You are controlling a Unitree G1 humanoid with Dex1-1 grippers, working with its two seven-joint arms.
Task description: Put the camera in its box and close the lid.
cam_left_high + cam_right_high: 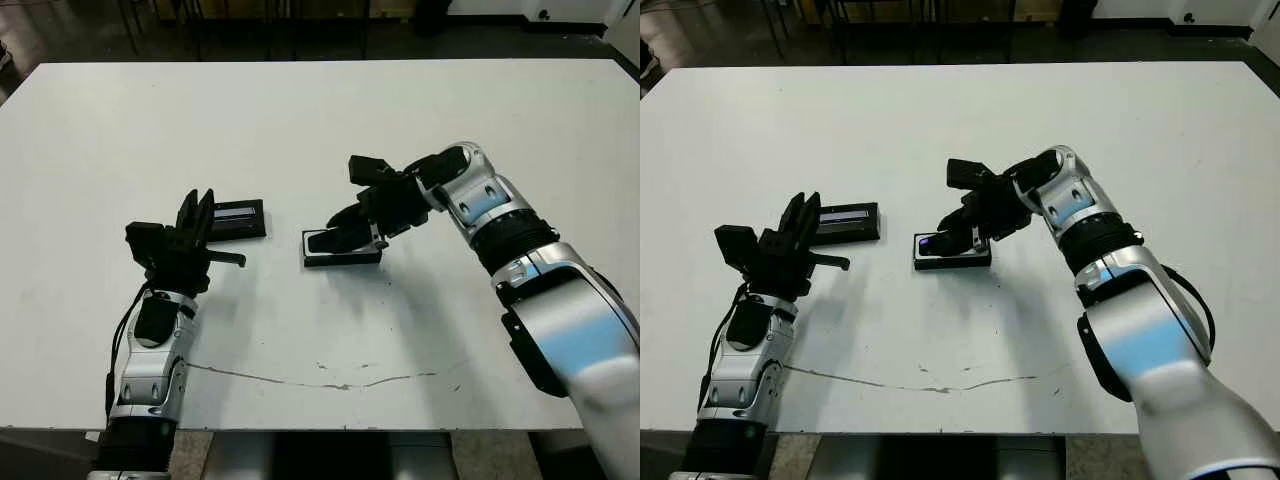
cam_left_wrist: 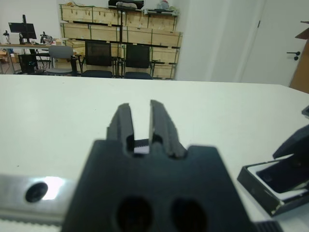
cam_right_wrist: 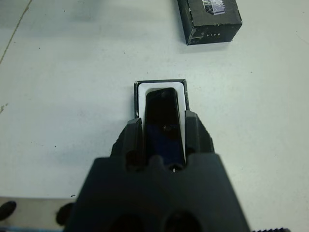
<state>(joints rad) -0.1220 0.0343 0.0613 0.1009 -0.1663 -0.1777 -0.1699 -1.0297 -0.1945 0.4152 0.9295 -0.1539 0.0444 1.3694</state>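
White table (image 1: 330, 110): right gripper (image 3: 164, 126) clamps camera (image 3: 163, 118), lowering it into box (image 1: 343, 257); left gripper (image 1: 197, 213) jaws narrow, empty, near lid (image 1: 238, 219). Next: release, then fetch lid

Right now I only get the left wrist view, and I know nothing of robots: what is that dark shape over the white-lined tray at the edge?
Observer: That is the right end effector, gripping the camera, whose far end reaches into the box.
Operator: Is there a cover somewhere?
Observer: Yes. The lid lies flat on the table, apart from the box, just beyond the left end effector.
Operator: Does the lid have markings?
Observer: A pale stripe runs along its top.
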